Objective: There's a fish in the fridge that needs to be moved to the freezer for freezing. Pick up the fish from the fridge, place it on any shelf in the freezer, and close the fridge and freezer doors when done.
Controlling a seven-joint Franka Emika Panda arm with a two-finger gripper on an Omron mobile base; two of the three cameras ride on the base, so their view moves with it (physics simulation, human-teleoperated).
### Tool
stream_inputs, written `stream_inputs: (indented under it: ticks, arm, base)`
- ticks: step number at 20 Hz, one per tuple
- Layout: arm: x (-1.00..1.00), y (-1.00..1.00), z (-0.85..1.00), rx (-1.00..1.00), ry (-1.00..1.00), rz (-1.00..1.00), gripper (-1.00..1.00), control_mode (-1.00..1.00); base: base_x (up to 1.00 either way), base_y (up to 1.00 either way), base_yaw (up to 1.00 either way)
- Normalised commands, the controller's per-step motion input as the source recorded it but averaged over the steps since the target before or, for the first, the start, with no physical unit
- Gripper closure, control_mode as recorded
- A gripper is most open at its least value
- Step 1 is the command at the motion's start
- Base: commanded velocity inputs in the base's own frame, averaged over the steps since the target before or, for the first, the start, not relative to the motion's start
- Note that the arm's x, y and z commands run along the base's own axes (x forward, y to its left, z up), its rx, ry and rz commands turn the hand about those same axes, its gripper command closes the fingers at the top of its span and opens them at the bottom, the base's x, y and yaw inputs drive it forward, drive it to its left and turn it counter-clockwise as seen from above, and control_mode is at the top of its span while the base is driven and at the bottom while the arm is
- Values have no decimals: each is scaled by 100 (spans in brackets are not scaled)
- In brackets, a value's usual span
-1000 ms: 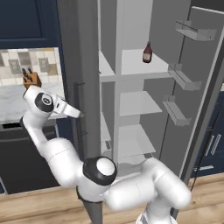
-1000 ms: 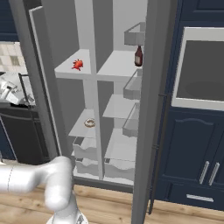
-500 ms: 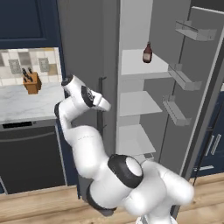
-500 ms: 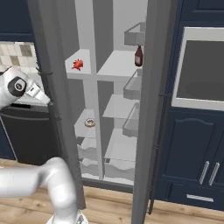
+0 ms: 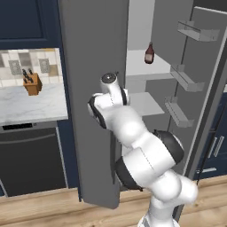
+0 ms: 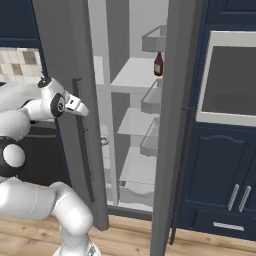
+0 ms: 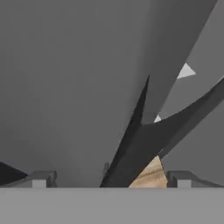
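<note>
The freezer door (image 5: 86,124) stands partly swung in and covers the narrower compartment. My gripper (image 6: 80,106) sits against its outer face, right beside the long dark handle (image 6: 83,145). In the hand view the gripper (image 7: 109,178) is open, with nothing between the widely spread fingertips (image 7: 39,178); grey door surface and the handle (image 7: 131,144) lie ahead. The fish is hidden behind the freezer door. The fridge (image 5: 146,104) is open with white shelves (image 6: 135,75), and its door (image 5: 195,88) stands wide with inner bins.
A dark brown bottle (image 5: 149,54) stands on the fridge's upper shelf. A small tan item (image 6: 104,141) peeks through the gap by the freezer door. A counter with a knife block (image 5: 32,83) lies left; navy cabinets and an oven (image 6: 230,80) stand right.
The freezer door has swung from wide open toward shut, with my hand travelling right along with it. The fish and most of the freezer shelves have gone out of sight behind the door.
</note>
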Motion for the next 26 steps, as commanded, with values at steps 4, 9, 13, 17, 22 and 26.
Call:
stream_inputs:
  ticks: [4,9,13,17,22,26]
  arm:
    - [56,-45,35,23,0,20,-100,-100]
    - [24,-15,16,4,-2,15,-100,-100]
    - [16,-1,0,0,-14,17,-100,-100]
    - [49,-16,0,0,-16,13,-100,-100]
    - [66,-14,0,0,-3,2,-100,-100]
    - [65,-1,2,0,1,0,-100,-100]
  base:
    - [0,0,0]
    - [0,0,0]
    - [0,0,0]
    - [0,0,0]
    - [0,0,0]
    - [0,0,0]
